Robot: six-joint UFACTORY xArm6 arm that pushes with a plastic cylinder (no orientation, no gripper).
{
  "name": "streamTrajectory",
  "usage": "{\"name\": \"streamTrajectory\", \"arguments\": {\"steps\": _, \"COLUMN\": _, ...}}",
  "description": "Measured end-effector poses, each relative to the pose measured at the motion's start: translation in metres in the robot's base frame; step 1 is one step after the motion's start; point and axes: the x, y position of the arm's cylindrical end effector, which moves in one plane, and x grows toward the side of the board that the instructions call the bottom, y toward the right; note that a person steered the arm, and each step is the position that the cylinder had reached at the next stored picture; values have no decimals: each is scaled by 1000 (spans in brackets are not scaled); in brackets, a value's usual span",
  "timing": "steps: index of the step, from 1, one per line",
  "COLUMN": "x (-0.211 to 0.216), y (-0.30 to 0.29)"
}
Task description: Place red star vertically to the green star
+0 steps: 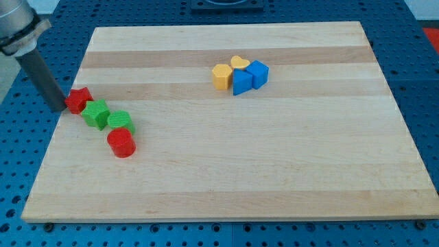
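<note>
The red star [79, 99] lies near the board's left edge. My tip [60, 108] is at its left side, touching or nearly touching it. The green star [97, 113] sits just right of and below the red star, touching it. A second green block [120, 121] lies right of the green star, and a red cylinder [122, 143] stands just below that block.
A cluster sits at the view's upper middle: a yellow block [221, 76], a yellow heart [239, 63], a blue triangle-like block [242, 82] and a blue cube [258, 73]. The wooden board [274, 158] lies on a blue perforated table.
</note>
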Motion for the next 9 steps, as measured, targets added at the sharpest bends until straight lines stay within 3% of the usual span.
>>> {"name": "streamTrajectory", "arguments": {"steps": 1, "x": 28, "y": 0}}
{"name": "streamTrajectory", "arguments": {"steps": 2, "x": 30, "y": 17}}
{"name": "streamTrajectory", "arguments": {"steps": 4, "x": -22, "y": 56}}
{"name": "streamTrajectory", "arguments": {"steps": 6, "x": -125, "y": 61}}
{"name": "streamTrajectory", "arguments": {"steps": 9, "x": -94, "y": 27}}
